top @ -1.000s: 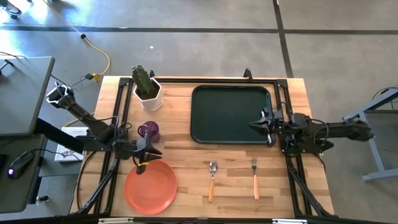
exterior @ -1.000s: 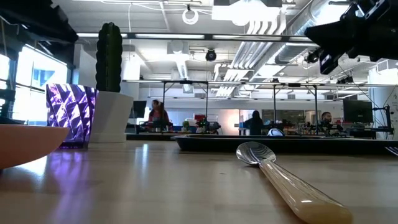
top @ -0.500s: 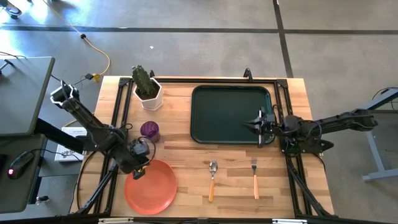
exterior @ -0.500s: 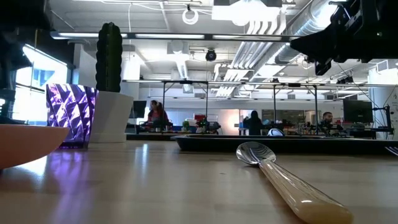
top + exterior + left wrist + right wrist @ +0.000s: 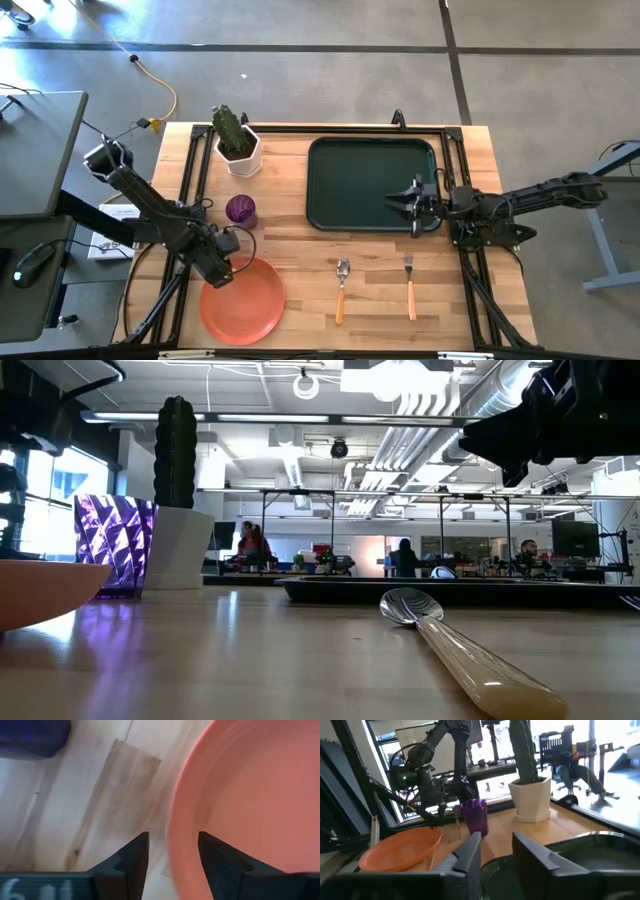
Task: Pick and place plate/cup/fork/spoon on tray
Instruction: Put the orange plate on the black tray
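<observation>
The orange-red plate (image 5: 243,300) lies flat on the table near the front left. My left gripper (image 5: 222,270) is open and points down at the plate's far-left rim (image 5: 175,840). One finger (image 5: 131,857) stands outside the rim and the other (image 5: 216,857) over the plate's inside. The purple cup (image 5: 240,209) stands just beyond the plate. The spoon (image 5: 341,289) and the fork (image 5: 410,285) lie side by side near the front edge. My right gripper (image 5: 392,200) is open and empty above the right part of the dark green tray (image 5: 360,180).
A white pot with a green cactus (image 5: 237,142) stands at the far left, beyond the cup. Black frame rails run along the table's left and right sides. People show in the room behind the table in the low view.
My left gripper has moved toward the table's near edge, tipped to point down, and come down over the plate's far-left rim. My right gripper has moved a little toward the table's left, farther over the tray.
</observation>
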Robot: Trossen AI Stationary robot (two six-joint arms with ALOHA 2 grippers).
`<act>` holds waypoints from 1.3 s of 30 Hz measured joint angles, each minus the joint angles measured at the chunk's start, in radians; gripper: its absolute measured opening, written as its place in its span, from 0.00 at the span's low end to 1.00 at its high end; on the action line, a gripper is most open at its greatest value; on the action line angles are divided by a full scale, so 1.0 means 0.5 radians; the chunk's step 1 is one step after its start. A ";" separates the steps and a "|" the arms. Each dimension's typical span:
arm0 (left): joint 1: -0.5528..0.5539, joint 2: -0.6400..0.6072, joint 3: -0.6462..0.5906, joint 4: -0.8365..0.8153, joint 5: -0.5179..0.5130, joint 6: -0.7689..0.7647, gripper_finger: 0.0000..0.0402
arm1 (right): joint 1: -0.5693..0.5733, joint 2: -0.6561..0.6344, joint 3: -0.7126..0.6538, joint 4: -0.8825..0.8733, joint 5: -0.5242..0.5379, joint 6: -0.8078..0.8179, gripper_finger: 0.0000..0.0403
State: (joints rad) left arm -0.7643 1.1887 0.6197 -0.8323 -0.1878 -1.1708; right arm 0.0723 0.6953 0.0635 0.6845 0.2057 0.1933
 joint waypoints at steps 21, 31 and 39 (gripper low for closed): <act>0.010 0.359 0.007 0.431 0.276 0.300 0.04 | 0.003 0.011 0.002 0.062 0.001 0.242 0.33; 0.147 0.336 0.181 0.499 0.311 0.443 0.01 | 0.005 0.011 0.002 0.074 -0.005 0.310 0.33; 0.441 0.336 0.487 0.397 0.164 0.914 0.01 | 0.005 0.011 0.002 0.089 -0.006 0.346 0.33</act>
State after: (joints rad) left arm -0.5437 1.3567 0.8631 -0.6335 -0.1057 -0.7139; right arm 0.0750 0.7006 0.0647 0.7290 0.2026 0.3664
